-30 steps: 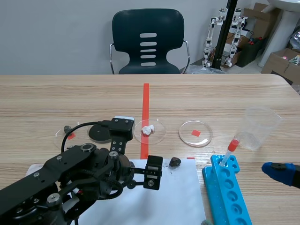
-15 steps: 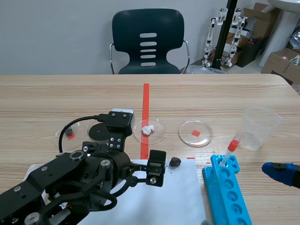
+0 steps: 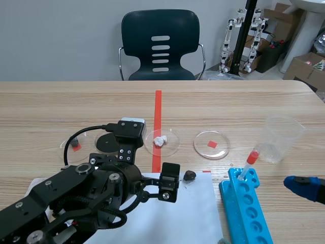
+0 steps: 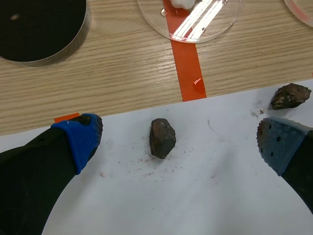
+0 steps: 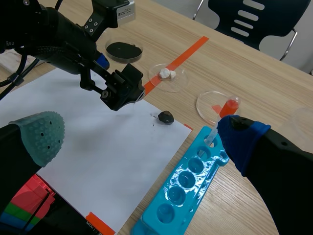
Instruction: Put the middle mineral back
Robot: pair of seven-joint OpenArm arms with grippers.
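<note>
A: Where is the dark brown lumpy mineral (image 4: pixel 162 138)?
B: On the white paper sheet (image 4: pixel 195 200), lying between the left gripper's (image 4: pixel 181 142) fingers (image 4: pixel 80 142), which stand wide apart and not yet on it.
A: How should the grasp go?
B: Probably straight down, closing evenly on the stone's narrow flanks, keeping clear of the 2nd dark stone (image 4: pixel 290 95) just beside 1 pad (image 4: pixel 276 144). The right gripper's (image 5: pixel 138 125) fingers are spread too, holding nothing, near the blue plastic tube rack (image 5: pixel 188 186).
</note>
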